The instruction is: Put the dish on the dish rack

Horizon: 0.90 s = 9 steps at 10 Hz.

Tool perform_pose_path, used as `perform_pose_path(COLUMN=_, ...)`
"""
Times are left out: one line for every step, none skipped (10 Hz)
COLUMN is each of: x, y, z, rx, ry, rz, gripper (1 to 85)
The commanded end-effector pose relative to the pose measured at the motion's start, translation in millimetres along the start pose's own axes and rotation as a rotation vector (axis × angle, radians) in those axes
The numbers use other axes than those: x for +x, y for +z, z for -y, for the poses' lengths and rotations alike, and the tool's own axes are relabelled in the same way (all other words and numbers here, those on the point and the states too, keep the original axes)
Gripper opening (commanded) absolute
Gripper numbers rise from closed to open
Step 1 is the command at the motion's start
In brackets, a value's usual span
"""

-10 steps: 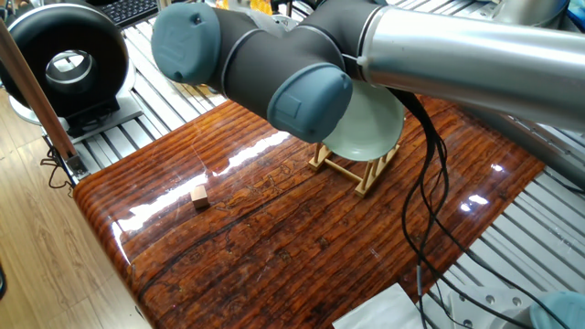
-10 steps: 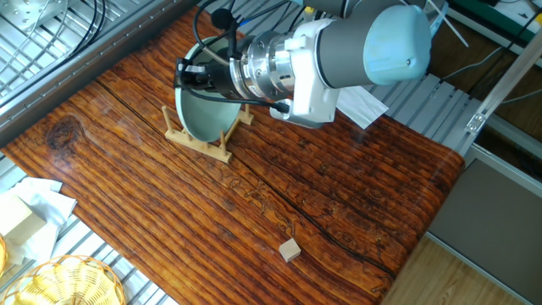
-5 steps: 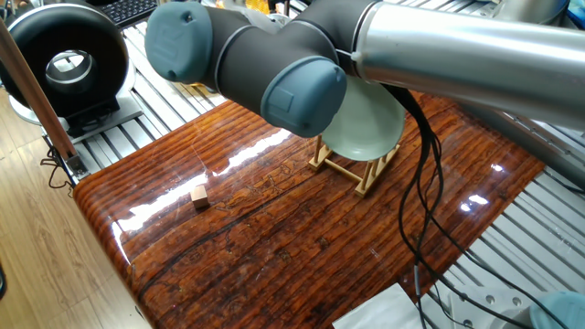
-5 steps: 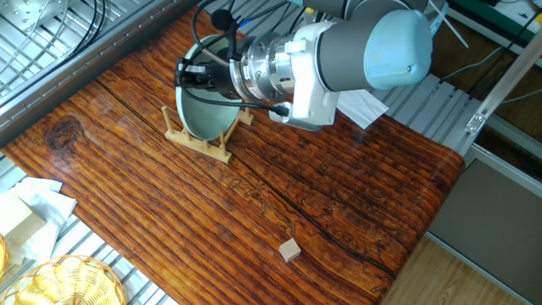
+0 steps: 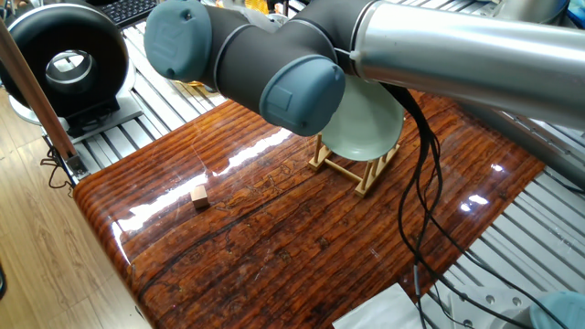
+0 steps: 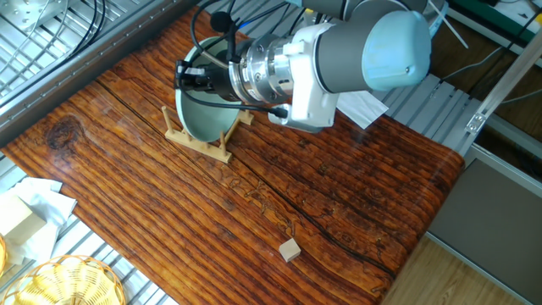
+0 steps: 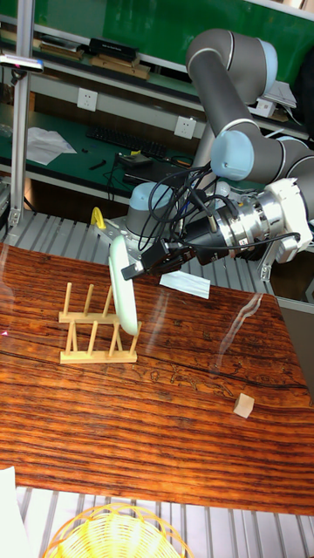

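I am looking at the wooden table (image 6: 356,203) with the arm (image 6: 373,47) reaching across it, and the dish (image 7: 122,292) is standing on edge in the dish rack (image 7: 87,336), slotted between the pegs at the rack's end nearest the arm. The gripper (image 7: 144,264) is sitting at the dish's upper rim with its fingers either side of it, but I cannot tell whether they are pinching the rim or standing slightly apart from it. A small wooden cube (image 6: 290,249) is lying well apart from the rack, and a wicker basket (image 7: 118,532) is showing off the table's edge.
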State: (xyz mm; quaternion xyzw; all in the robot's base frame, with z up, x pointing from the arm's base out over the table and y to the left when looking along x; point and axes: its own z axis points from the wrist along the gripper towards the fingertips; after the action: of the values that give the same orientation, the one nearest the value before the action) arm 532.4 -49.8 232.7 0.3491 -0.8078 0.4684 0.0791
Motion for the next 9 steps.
perform_pose_path(x=5.0, y=-4.9, z=4.2, rx=0.015, ry=-0.002, rz=-0.022, gripper=1.0)
perform_pose_path(x=5.5, y=-6.3, z=6.0, rx=0.023, ry=-0.002, rz=-0.025, gripper=1.0)
perform_pose_path(x=5.1, y=-6.4, z=6.8, rx=0.026, ry=-0.001, rz=-0.023, gripper=1.0)
perform_pose_path(x=5.6, y=-6.7, z=6.9, rx=0.027, ry=0.0, rz=-0.024, gripper=1.0)
perform_pose_path(x=6.5, y=-6.9, z=6.6, rx=0.026, ry=0.0, rz=-0.028, gripper=1.0)
perform_pose_path(x=8.0, y=-7.7, z=6.8, rx=0.029, ry=-0.004, rz=-0.032, gripper=1.0)
perform_pose_path(x=10.3, y=-8.7, z=6.8, rx=0.031, ry=-0.005, rz=-0.038, gripper=1.0)
perform_pose_path(x=12.1, y=-9.7, z=7.2, rx=0.035, ry=-0.005, rz=-0.043, gripper=1.0)
perform_pose_path(x=13.8, y=-10.6, z=9.0, rx=0.043, ry=-0.001, rz=-0.047, gripper=1.0)
